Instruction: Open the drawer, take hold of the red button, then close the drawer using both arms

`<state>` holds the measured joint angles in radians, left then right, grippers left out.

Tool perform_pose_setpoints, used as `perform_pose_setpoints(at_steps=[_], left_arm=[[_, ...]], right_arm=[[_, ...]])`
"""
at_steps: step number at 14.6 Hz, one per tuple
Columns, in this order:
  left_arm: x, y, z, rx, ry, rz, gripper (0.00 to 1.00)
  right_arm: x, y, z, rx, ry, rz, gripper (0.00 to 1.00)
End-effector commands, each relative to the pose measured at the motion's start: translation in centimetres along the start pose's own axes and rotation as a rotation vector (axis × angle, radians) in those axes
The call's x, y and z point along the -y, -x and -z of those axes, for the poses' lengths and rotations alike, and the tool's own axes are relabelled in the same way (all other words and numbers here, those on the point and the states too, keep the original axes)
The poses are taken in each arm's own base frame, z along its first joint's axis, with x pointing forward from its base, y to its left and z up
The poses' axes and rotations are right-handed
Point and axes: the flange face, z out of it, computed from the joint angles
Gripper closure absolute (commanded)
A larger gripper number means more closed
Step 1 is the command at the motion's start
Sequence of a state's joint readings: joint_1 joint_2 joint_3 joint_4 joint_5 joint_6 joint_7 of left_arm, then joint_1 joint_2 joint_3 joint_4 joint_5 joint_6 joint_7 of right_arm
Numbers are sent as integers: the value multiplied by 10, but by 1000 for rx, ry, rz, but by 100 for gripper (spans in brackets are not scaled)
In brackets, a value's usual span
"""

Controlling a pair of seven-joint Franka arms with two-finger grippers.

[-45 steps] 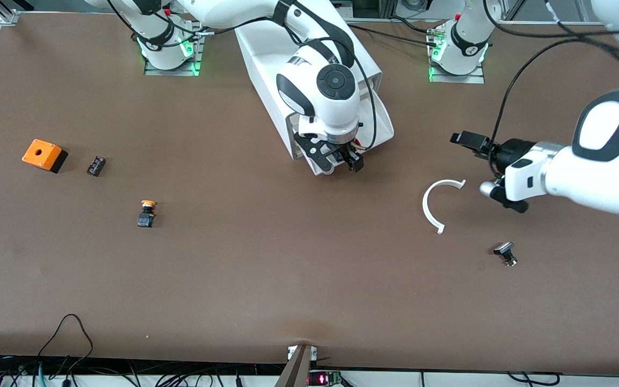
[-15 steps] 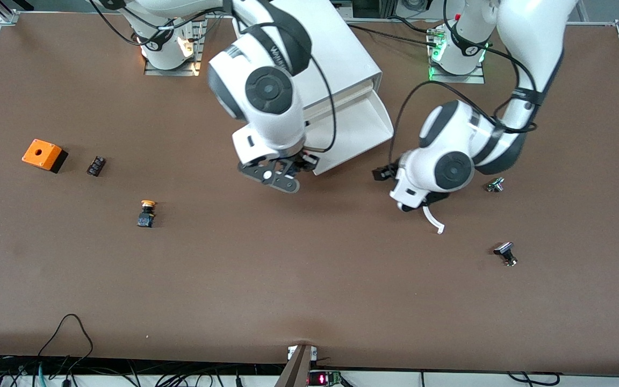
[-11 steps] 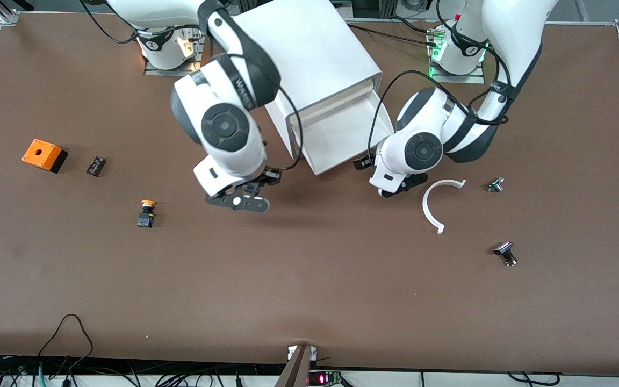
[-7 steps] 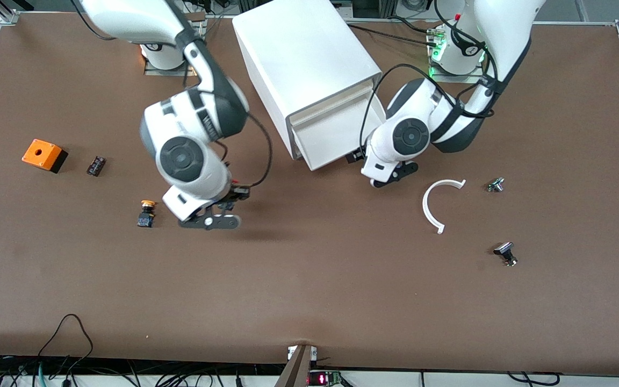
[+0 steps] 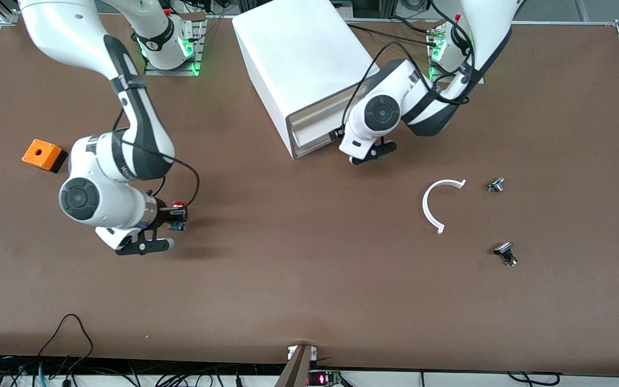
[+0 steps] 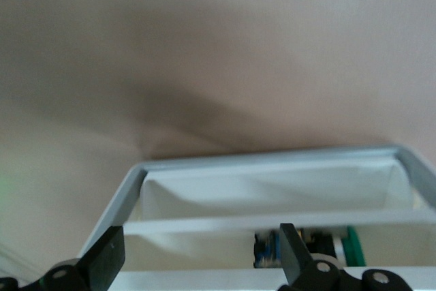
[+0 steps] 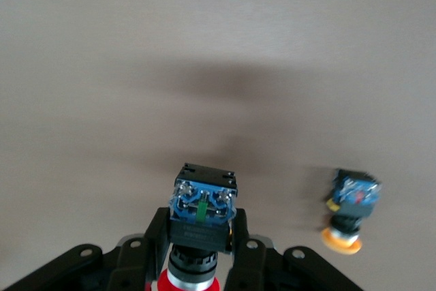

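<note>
Toward the right arm's end of the table, the right gripper [image 5: 172, 217] hangs over bare top clamping the button [image 7: 201, 217]. Up by the base edge, the left gripper [image 5: 353, 148], fingers spread wide, sits against the drawer [image 5: 312, 135] front, nearly home. I'd guess one last shove.

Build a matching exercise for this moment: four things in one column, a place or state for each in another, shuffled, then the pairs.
Things
1. red button
2. left gripper
3. orange box
4. white arc

Places or states
A. on the table toward the left arm's end
B. clamped in the shut right gripper
C. open, at the front of the cabinet, by the drawer
D. on the table at the right arm's end

Pairs: 1-B, 2-C, 3-D, 4-A
</note>
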<state>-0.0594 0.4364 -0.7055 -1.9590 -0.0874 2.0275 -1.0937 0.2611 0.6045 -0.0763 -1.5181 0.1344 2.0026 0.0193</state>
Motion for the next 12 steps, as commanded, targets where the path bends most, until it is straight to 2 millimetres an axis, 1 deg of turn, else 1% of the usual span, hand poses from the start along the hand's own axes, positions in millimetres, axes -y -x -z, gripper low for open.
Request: perform_pose_setpoints(at_steps=[1, 3, 4, 6, 7, 8, 9, 10, 11, 12], left_arm=[[5, 13, -2, -11, -11, -3, 0], [5, 12, 0, -12, -7, -3, 1], [6, 8, 3, -13, -1, 2, 0], [14, -9, 15, -13, 14, 16, 0], [16, -18, 30, -23, 25, 23, 0], [19, -30, 52, -28, 39, 41, 0], [24, -39, 73, -23, 42, 55, 1], [29, -51, 100, -22, 53, 60, 0], [33, -58, 124, -30, 71, 40, 0], [40, -67, 145, -46, 79, 0, 0]], right_arm=[[-21, 6, -24, -25, -22, 31, 100], [-27, 4, -46, -14, -45, 13, 100], [-28, 3, -54, -10, -70, 18, 100], [-29, 2, -61, -12, -87, 18, 100], [-30, 1, -70, -7, -87, 14, 100], [-31, -1, -73, -18, -85, 11, 100], [-32, -2, -73, -23, -84, 10, 100], [-34, -1, -76, -19, -83, 7, 99], [-35, -1, -77, -17, -83, 6, 87], [-35, -2, -77, -19, -83, 4, 62]])
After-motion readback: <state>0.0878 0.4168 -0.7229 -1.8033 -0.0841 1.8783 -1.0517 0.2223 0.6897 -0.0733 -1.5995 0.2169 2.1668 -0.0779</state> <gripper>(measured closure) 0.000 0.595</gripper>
